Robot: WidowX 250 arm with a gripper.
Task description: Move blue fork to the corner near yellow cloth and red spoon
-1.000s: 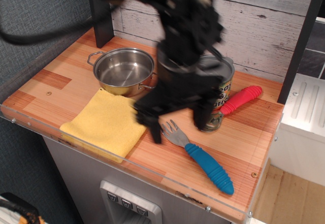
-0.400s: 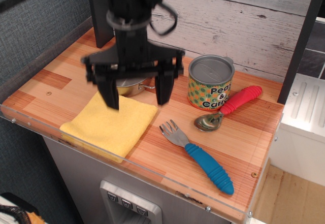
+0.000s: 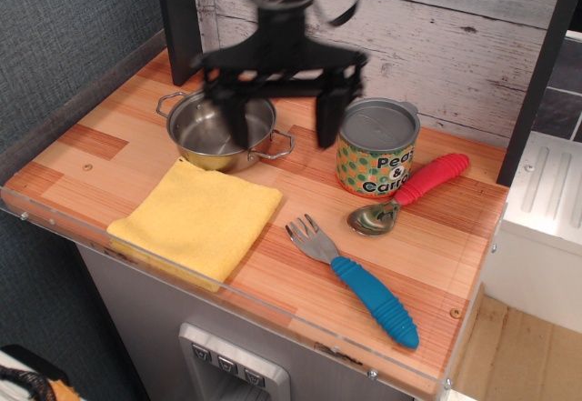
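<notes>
The blue fork [image 3: 362, 284] lies on the wood tabletop near the front right, tines toward the yellow cloth [image 3: 197, 218], handle toward the front right corner [image 3: 450, 346]. The red spoon [image 3: 414, 191] lies behind it, bowl down beside the can. My gripper [image 3: 282, 115] hangs in the air above the steel pot, fingers spread wide, open and empty. It is well above and behind the fork, not touching anything.
A steel pot [image 3: 223, 130] stands at the back left behind the cloth. A peas-and-carrots can [image 3: 376, 149] stands right of the pot. Clear acrylic edging [image 3: 227, 287] runs along the table front. A white plank wall is behind.
My gripper rose and swung from low over the fork and can, left over the cloth, then back and up over the pot. The fork, spoon and cloth have not moved.
</notes>
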